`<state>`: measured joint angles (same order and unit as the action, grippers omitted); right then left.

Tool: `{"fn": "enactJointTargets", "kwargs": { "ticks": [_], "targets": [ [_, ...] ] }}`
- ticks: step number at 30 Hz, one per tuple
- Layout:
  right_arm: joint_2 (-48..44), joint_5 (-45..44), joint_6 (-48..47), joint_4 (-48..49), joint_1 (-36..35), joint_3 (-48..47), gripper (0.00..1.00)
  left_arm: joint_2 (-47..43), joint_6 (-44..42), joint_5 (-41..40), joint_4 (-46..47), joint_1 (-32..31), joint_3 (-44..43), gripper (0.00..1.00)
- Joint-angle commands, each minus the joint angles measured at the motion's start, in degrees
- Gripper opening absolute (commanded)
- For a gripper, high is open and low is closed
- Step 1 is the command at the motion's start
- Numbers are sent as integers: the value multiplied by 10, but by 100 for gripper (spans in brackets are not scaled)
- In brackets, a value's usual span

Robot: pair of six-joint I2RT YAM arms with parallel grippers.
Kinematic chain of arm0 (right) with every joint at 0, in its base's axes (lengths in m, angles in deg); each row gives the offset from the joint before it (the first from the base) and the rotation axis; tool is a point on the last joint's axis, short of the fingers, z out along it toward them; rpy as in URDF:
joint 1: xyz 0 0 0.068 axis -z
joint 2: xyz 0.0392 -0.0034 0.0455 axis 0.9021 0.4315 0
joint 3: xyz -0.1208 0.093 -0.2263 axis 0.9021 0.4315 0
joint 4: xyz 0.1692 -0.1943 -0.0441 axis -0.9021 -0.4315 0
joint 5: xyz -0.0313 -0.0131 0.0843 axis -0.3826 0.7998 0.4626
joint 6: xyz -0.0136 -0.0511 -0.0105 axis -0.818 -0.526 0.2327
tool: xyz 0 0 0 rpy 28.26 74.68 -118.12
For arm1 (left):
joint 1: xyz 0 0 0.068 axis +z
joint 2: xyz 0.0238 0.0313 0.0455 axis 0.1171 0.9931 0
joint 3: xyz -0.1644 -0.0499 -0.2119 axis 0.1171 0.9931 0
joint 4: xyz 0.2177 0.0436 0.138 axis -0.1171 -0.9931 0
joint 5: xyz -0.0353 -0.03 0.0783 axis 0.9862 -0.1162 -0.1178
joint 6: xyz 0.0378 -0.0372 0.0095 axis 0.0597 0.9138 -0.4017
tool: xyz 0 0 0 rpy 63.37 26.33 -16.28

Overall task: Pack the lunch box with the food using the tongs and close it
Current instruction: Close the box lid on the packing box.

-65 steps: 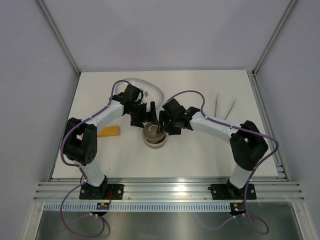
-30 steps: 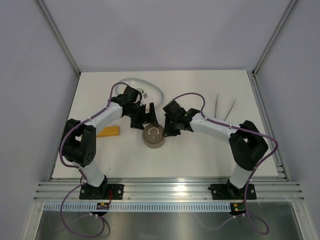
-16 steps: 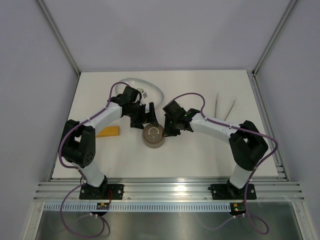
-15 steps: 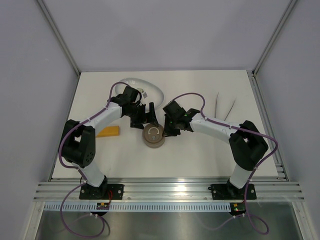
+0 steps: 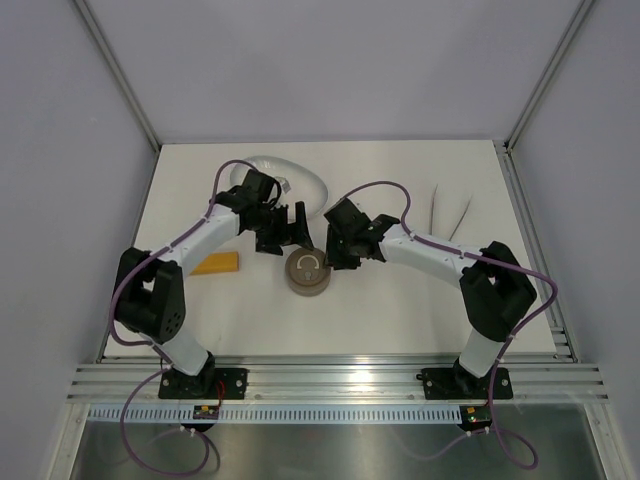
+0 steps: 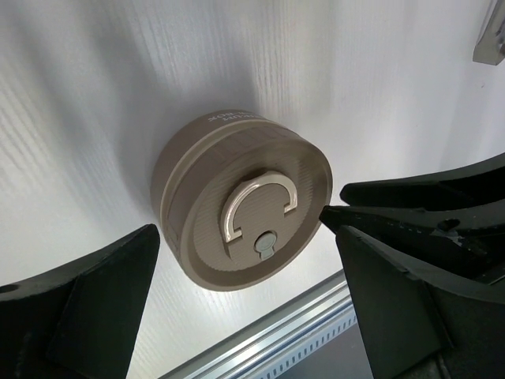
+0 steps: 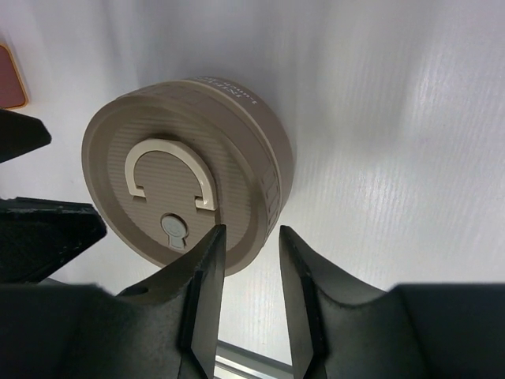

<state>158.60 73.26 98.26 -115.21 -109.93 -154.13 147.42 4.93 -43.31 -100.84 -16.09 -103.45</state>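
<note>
The lunch box (image 5: 308, 272) stands mid-table with its grey-brown lid (image 7: 170, 185) on, ring handle lying flat; whatever is inside is hidden. My right gripper (image 5: 333, 257) hangs at the box's right rim, open. In the right wrist view its fingers (image 7: 207, 268) stand a little apart over the lid's edge, my right gripper (image 7: 251, 233) holding nothing. My left gripper (image 5: 291, 228) is wide open just behind the box, and the left wrist view shows my left gripper (image 6: 246, 237) with the lunch box (image 6: 241, 205) beyond its tips. One long orange case lies left of the box. The tongs (image 5: 450, 212) lie far right.
A white oval plate (image 5: 300, 176) sits at the back, behind the left wrist. The table's near edge with its aluminium rail (image 5: 330, 378) runs in front of the box. The right gripper's black finger (image 6: 426, 201) reaches into the left wrist view from the right.
The right gripper's jaws have drawn closer together at the lid's rim, holding nothing. The left gripper has hardly moved beside the box. The lid stays on.
</note>
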Motion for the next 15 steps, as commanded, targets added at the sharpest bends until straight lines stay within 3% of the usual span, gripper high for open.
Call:
{"fn": "enactJointTargets", "kwargs": {
  "ticks": [1,8,12,15],
  "targets": [
    [-29,-37,-12,-20,-12,-35,41,-46,-11,-47,-15,0,-39,99],
    [-6,-95,-48,-82,-49,-109,44,-84,-12,-71,-43,31,-62,99],
    [32,-118,-71,-111,-64,-168,59,-117,-2,-75,-52,65,-57,99],
    [65,-117,-78,-123,-71,-199,64,-149,13,-86,-53,98,-41,99]
  ]
}}
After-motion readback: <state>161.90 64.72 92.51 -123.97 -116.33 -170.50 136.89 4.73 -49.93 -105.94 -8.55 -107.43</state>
